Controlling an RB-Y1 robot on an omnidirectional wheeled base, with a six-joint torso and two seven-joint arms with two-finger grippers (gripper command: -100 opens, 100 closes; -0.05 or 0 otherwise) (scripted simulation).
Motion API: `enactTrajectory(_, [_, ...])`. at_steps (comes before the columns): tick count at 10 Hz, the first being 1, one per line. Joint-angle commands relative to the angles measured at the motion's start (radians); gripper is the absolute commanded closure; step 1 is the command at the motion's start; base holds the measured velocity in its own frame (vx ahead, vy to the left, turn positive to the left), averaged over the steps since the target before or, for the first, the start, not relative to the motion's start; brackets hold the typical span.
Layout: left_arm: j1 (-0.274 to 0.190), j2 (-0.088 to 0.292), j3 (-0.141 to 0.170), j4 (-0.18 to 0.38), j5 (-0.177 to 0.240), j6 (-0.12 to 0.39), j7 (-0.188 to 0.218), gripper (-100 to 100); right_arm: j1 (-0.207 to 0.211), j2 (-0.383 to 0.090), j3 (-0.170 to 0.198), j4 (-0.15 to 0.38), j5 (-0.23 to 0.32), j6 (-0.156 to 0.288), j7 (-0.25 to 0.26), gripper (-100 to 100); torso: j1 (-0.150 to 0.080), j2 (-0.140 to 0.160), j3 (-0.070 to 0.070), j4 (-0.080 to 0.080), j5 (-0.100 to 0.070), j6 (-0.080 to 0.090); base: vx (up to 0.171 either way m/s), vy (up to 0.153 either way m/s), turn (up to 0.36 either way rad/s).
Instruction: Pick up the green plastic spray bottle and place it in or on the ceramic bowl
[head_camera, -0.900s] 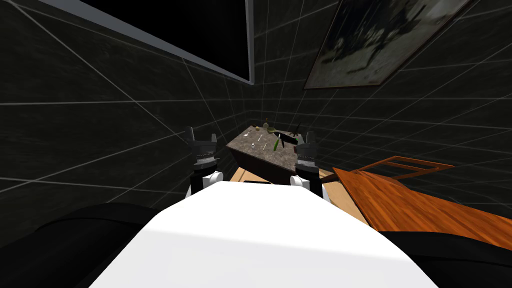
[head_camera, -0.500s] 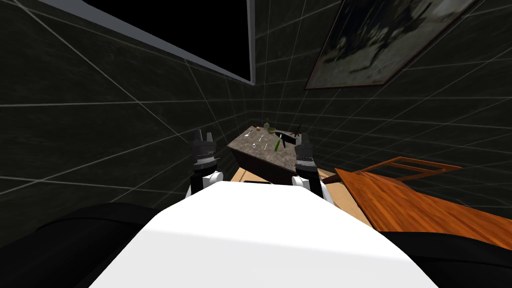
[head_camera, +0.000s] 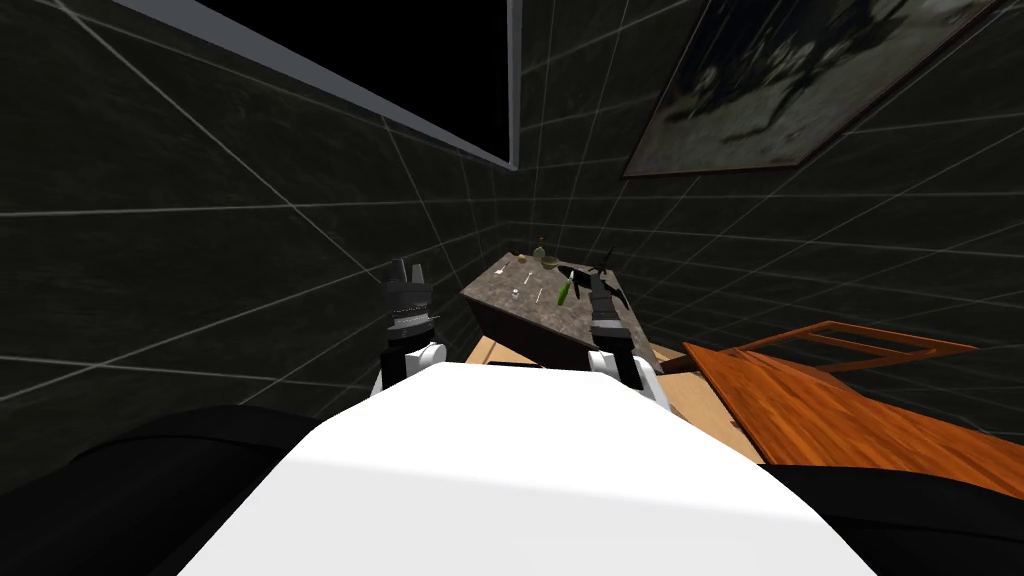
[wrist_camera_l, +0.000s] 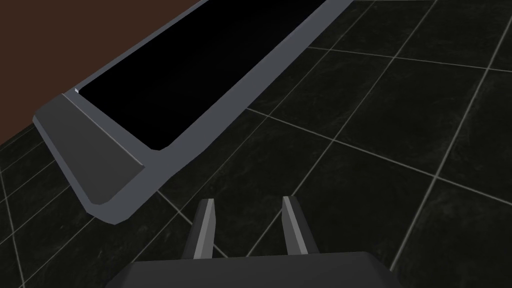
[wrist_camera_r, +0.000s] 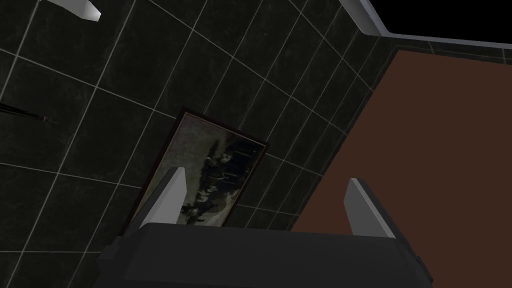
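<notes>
A slim green spray bottle (head_camera: 563, 292) lies on a small table with a mottled grey-brown top (head_camera: 530, 312), seen in the head view ahead of me. A small pale greenish bowl (head_camera: 548, 262) stands near the table's far edge, beyond the bottle. My right gripper (head_camera: 598, 288) is raised at the table's near right side, just right of the bottle; its wrist view shows the fingers (wrist_camera_r: 169, 199) wide apart and empty. My left gripper (head_camera: 407, 270) is raised left of the table, fingers (wrist_camera_l: 204, 226) narrowly apart with nothing between them.
Small pale utensils (head_camera: 529, 279) and a dark object (head_camera: 603, 266) also lie on the tabletop. An orange-brown wooden chair or table (head_camera: 840, 420) stands at the right. Dark tiled walls close in behind and to the left of the table.
My left gripper's fingers have drawn closer together. The right hand has turned and moved in over the table's near side by the bottle. The head camera has shifted slightly.
</notes>
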Motion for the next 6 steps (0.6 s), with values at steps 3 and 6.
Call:
enactTrajectory(3, [0.0,0.0,0.0,0.0,0.0,0.0,0.0,0,-0.027,-0.01,-0.047,0.074,0.053,0.038,0.059,-100,-0.001,0.0,0.0,0.0,0.0,0.0,0.033,0.072,0.029])
enactTrajectory(6, [0.0,0.0,0.0,0.0,0.0,0.0,0.0,0,-0.051,-0.017,-0.086,0.136,0.102,0.077,0.111,-100,0.0,0.001,0.0,0.0,0.0,0.0,0.029,0.078,0.033])
